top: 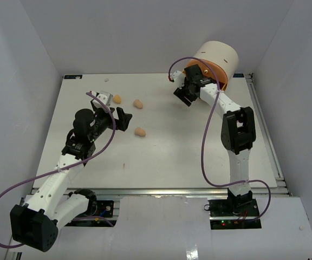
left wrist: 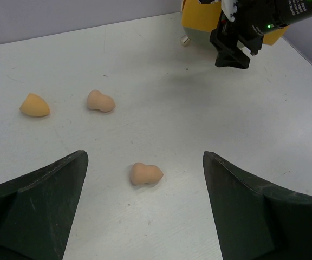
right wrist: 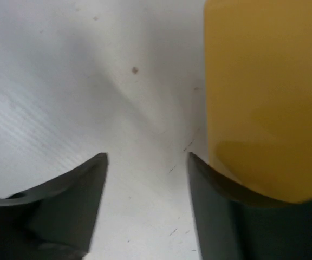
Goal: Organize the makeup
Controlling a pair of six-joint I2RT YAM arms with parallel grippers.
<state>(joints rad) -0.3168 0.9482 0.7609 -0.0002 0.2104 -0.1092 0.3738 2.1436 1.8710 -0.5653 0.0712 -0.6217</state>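
Note:
Three peach sponges lie on the white table: one far left (top: 117,99) (left wrist: 34,105), one in the middle (top: 138,103) (left wrist: 100,101), and the nearest one (top: 140,131) (left wrist: 145,174). My left gripper (top: 123,119) (left wrist: 144,158) is open and empty, and the nearest sponge lies on the table just ahead of its fingertips. My right gripper (top: 183,95) (right wrist: 148,157) is open and empty, hovering over bare table right beside the orange-yellow drawer front (right wrist: 264,97). No palettes or lipstick tubes are in view.
The big cream cylinder (top: 216,56) with the orange-yellow drawer front (top: 213,75) (left wrist: 196,21) stands at the table's back right. A small white bit (left wrist: 184,39) lies by it. White walls enclose the table on three sides.

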